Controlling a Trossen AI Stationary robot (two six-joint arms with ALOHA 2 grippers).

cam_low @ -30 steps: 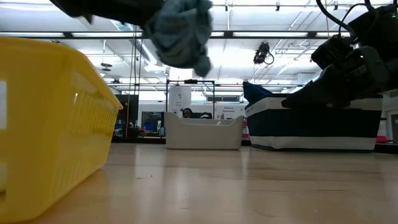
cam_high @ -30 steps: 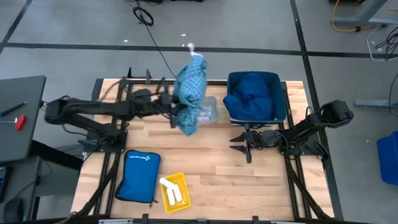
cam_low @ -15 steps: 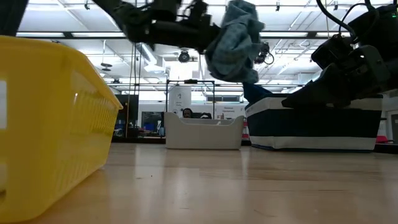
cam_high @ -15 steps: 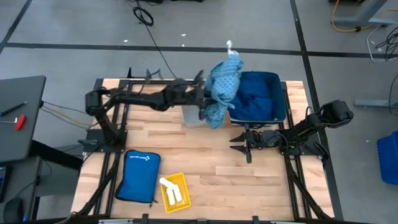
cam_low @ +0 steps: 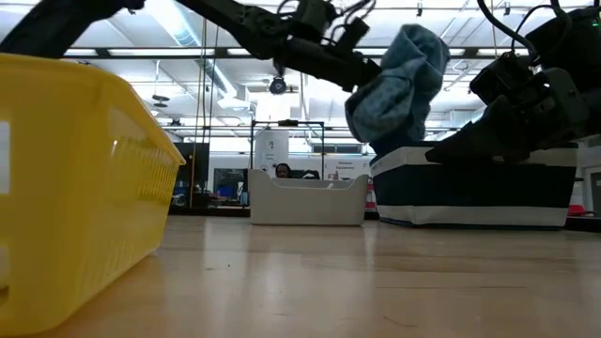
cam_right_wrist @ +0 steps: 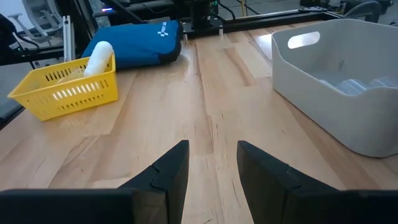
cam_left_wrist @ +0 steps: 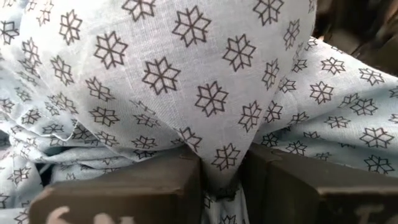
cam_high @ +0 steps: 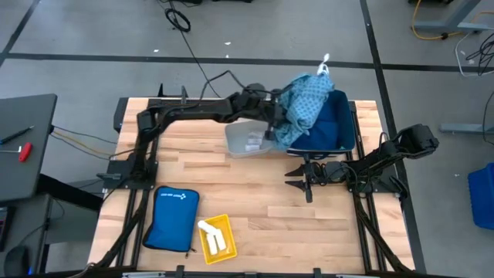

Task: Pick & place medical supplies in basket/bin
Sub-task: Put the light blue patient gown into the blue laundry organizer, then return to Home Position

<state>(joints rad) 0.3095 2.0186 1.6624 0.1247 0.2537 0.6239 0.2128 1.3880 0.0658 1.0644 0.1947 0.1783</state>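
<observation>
Since a second ago the left arm has swung across the far side of the table (cam_high: 309, 224), carrying the light blue patterned cloth (cam_high: 303, 112) from above the clear bin (cam_high: 248, 138) to a spot over the near-left edge of the navy bin (cam_high: 349, 116); the cloth hangs bunched in the air, its lower folds draping over that bin's rim, and in the low view it hovers just above the bin's striped wall. Inside the navy bin lies the large navy cloth (cam_high: 328, 127), partly covered from above by the patterned one. Left gripper (cam_left_wrist: 221, 180) is clamped on the star-printed fabric, pinched between its two dark fingers. Right gripper (cam_right_wrist: 212, 163) rests low over the table beside the navy bin, fingers parted with nothing between them. At the table's front-left lies the flat blue pouch (cam_high: 170, 218), and just beside it the small yellow basket (cam_high: 216, 235) holds a white roll (cam_high: 209, 232). Small clear vials (cam_high: 252, 141) sit in the clear bin
</observation>
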